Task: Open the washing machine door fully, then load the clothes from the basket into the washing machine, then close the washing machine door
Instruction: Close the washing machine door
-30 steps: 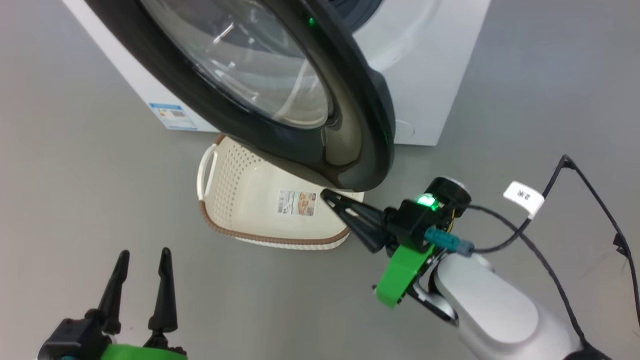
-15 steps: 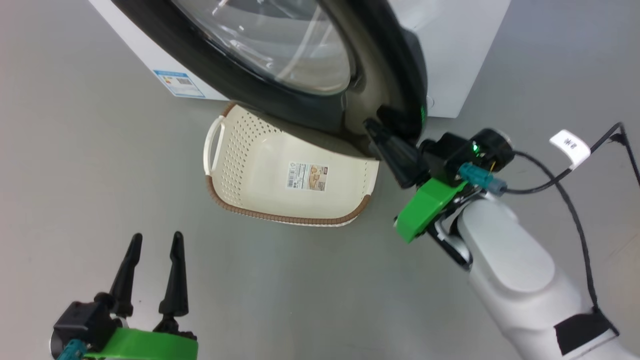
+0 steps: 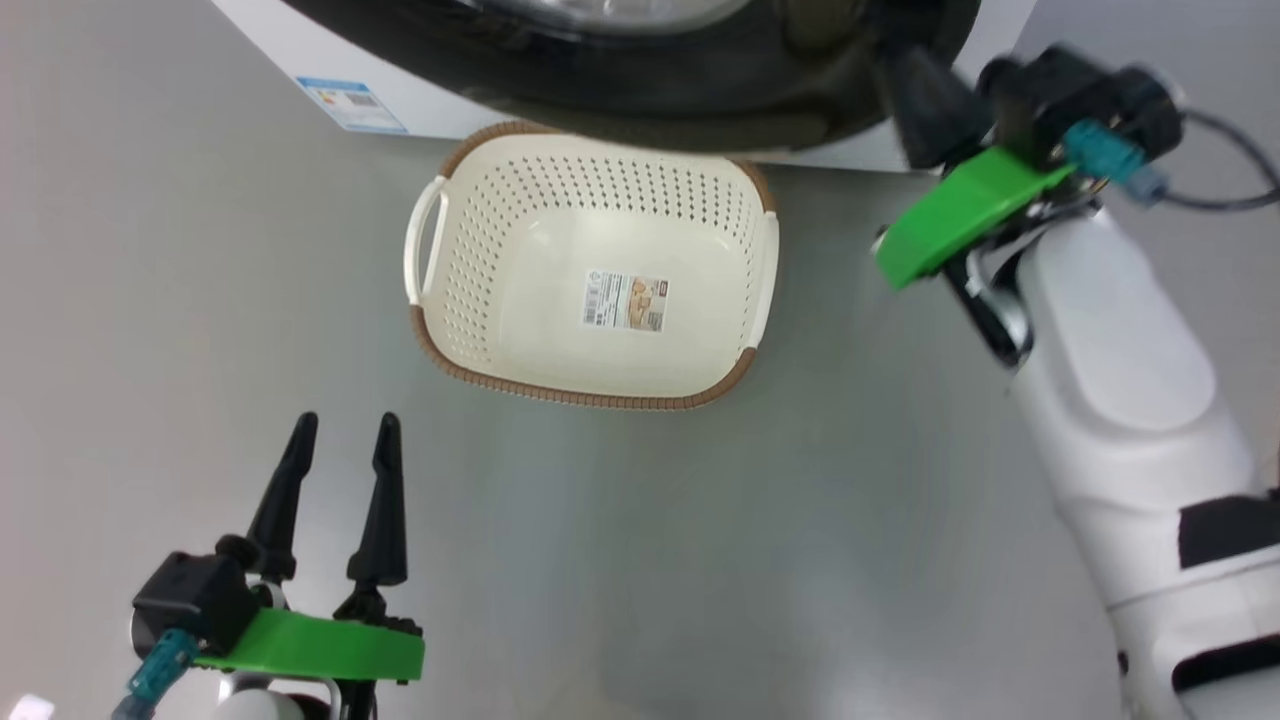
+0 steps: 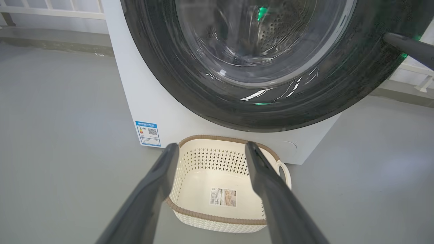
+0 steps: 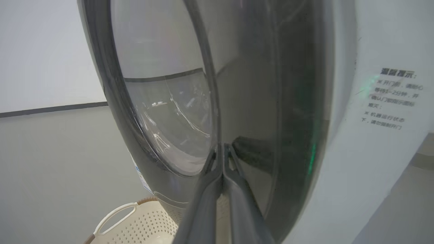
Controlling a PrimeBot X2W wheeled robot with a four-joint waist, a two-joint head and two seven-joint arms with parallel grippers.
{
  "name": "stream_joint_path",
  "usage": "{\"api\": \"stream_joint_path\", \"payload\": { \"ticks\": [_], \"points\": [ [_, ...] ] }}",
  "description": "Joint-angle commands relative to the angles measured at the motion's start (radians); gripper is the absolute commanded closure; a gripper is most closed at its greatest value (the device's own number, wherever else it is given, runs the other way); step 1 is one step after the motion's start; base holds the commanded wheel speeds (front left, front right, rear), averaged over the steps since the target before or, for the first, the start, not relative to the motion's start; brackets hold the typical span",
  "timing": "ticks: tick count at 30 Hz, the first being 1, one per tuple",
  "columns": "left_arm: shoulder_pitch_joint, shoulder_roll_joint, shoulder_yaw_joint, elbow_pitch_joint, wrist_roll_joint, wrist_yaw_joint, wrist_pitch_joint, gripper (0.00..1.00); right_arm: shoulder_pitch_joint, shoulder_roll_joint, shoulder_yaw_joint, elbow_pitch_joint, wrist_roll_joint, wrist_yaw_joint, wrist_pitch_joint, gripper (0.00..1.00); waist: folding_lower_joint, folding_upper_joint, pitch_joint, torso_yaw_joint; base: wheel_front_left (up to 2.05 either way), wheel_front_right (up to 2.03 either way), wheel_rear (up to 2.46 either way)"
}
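**Head view:** I am counting one basket (image 3: 500, 250) sitting on the floor (image 3: 700, 560) just in front of one washing machine (image 3: 310, 50), below its door (image 3: 700, 100), which the frame is cutting off at the top. The left gripper (image 3: 346, 420) is hovering with its two fingers spread wide, holding nothing.

**Left wrist view:** Glare is blurring the drum behind the glass.

**Right wrist view:** The right gripper (image 5: 222, 146) is pressing its two fingers together, tips at the door's black rim. I cannot confirm contact.
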Motion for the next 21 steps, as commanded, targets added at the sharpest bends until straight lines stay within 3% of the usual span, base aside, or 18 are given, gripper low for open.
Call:
{"api": "stream_joint_path", "payload": {
  "ticks": [1, 12, 21],
  "points": [
    [-0.021, 0.019, 0.023, -0.015, -0.011, -0.003, -0.009, 0.0, -0.033, 0.025, -0.007, -0.016, -0.023, 0.0, -0.005, 1.0, -0.0001, 0.0, 0.031, 0.009, 0.0, 0.0, 0.0],
    [-0.099, 0.019, -0.037, -0.015, -0.027, -0.003, -0.009, 0.0, -0.21, 0.043, -0.135, -0.003, -0.072, 0.0, -0.005, 1.0, -0.0001, 0.0, 0.137, 0.035, 0.0, 0.0, 0.0],
    [-0.13, 0.019, -0.057, -0.007, -0.035, -0.003, -0.009, 0.0, -0.253, 0.061, -0.216, -0.028, -0.091, 0.0, -0.005, 1.0, -0.0001, 0.0, 0.168, 0.04, 0.0, 0.0, 0.0]
  ]
}}
